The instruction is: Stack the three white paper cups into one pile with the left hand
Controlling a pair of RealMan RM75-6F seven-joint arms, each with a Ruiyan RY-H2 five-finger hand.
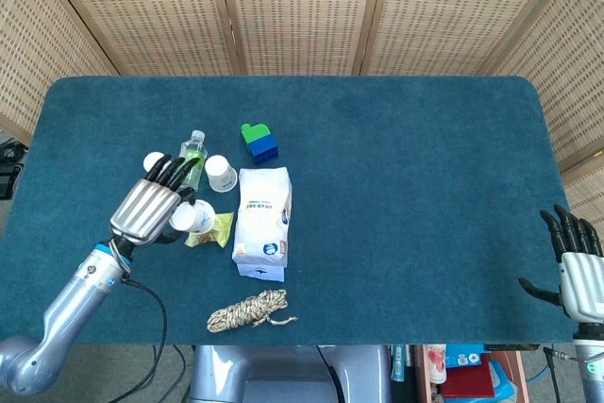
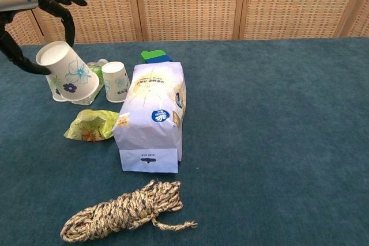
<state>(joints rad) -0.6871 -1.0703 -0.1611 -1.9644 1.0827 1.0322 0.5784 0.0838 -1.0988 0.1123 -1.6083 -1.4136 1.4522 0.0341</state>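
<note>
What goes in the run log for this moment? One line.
left robot hand: holds paper cup, lifted | other cups: on table | right robot hand: open, idle

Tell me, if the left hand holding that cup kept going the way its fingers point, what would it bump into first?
Probably the small plastic bottle, or the paper cup standing beside it. The left hand, gripping the held cup, points up the table toward them. It is raised, so it might pass above them; depth is unclear.

A matt teal cloth-covered table holds a glossy white plastic bag, a rough braided rope coil and a crinkled shiny yellow-green wrapper. A smooth white paper cup with blue flowers sits against the brushed silver metal left hand with its black fingers. Woven cane screens in wooden frames stand behind.
</note>
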